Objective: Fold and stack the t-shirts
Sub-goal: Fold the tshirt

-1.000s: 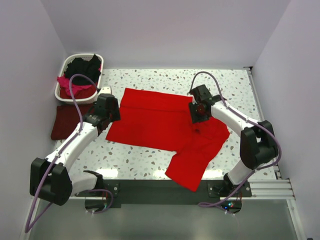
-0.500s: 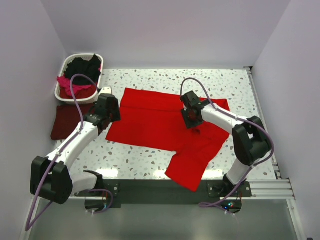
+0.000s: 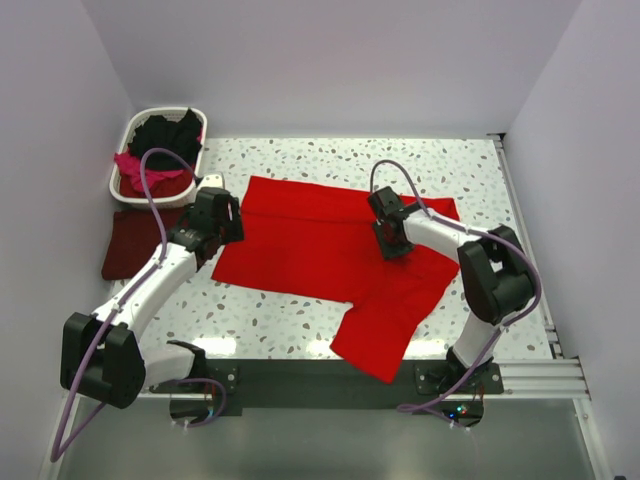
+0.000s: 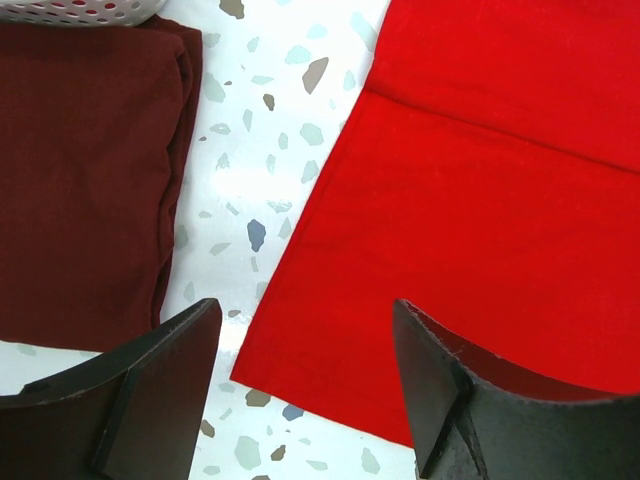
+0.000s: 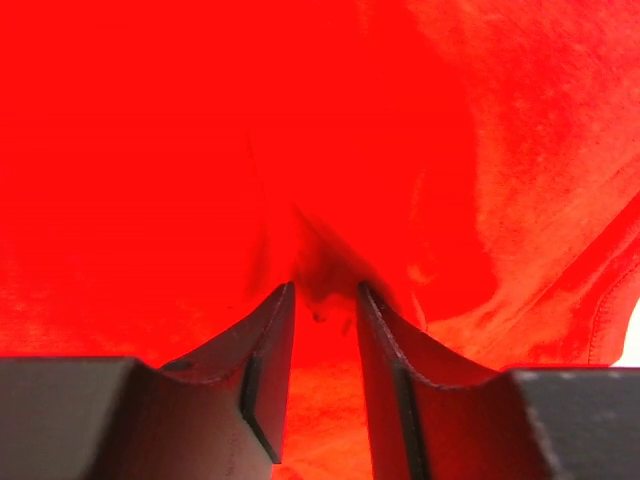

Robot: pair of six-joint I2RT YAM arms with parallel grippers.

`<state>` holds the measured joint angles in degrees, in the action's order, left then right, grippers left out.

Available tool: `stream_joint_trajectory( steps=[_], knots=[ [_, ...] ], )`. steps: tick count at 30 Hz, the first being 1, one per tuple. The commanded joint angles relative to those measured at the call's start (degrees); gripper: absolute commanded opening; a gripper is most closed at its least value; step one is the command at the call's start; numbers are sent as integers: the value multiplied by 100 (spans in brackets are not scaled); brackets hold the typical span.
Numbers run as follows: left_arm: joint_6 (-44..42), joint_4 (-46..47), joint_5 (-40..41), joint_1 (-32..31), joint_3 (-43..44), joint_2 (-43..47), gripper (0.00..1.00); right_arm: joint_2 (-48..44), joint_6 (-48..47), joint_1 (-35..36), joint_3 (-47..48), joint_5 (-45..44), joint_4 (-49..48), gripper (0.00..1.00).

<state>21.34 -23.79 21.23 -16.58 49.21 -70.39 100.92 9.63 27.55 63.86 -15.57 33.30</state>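
A white laundry basket [image 3: 122, 160] sits at the speckled table's [image 3: 290, 320] far-left corner.

Two white arms [image 3: 150, 285], black joints [image 3: 100, 360], thin purple cables [image 3: 152, 205].

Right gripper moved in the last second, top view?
Yes. The right gripper has moved down onto the red t-shirt, pinching a fold of the cloth.
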Motion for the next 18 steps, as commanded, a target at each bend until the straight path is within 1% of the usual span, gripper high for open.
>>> stream_joint_trajectory(
  steps=[1,8,10,14,18],
  knots=[
    [-113,155,39,23,1,25,75,-47,65,-144,-110,-8,-262,34],
    [-113,164,39,32,-8,17,76,-20,57,-189,-163,151,-342,18],
    [-113,164,30,32,-8,25,77,6,65,-189,-180,186,-342,15],
    [-113,156,21,32,-8,25,77,6,83,-189,-172,352,-289,0],
    [-122,173,21,32,-8,52,79,-265,223,-189,-93,651,-44,0]
  ],
)
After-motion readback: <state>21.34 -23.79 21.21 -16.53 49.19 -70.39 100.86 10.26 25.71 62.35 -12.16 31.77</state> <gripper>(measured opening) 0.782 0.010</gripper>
